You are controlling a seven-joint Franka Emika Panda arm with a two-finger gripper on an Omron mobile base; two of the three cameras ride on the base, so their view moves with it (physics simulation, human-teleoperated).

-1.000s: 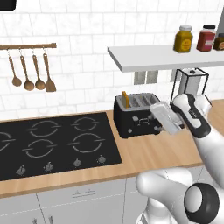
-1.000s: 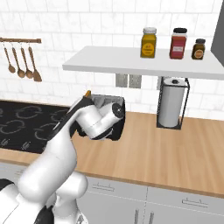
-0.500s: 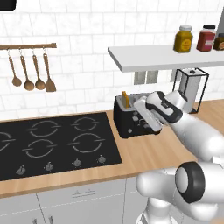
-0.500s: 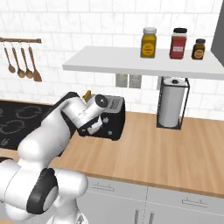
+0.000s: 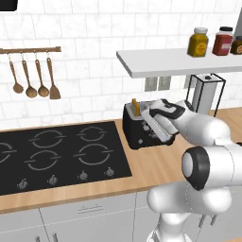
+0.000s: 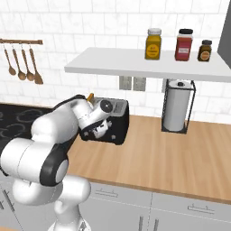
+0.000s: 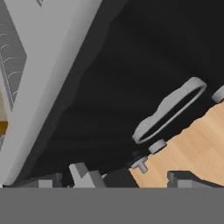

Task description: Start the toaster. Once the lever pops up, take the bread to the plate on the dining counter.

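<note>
Wood-topped wall counter (image 6: pixel 171 153) carries the black boxy toaster (image 5: pixel 137 127), spread claw (image 7: pixel 127 177) against its front.

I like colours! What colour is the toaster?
Black toaster, clearest in the left base view.

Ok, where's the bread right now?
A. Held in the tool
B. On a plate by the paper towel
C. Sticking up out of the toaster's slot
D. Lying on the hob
C: in the left base view the bread stands up out of the toaster at its hob end, while the tool sits open against the toaster's front, holding nothing.
</note>
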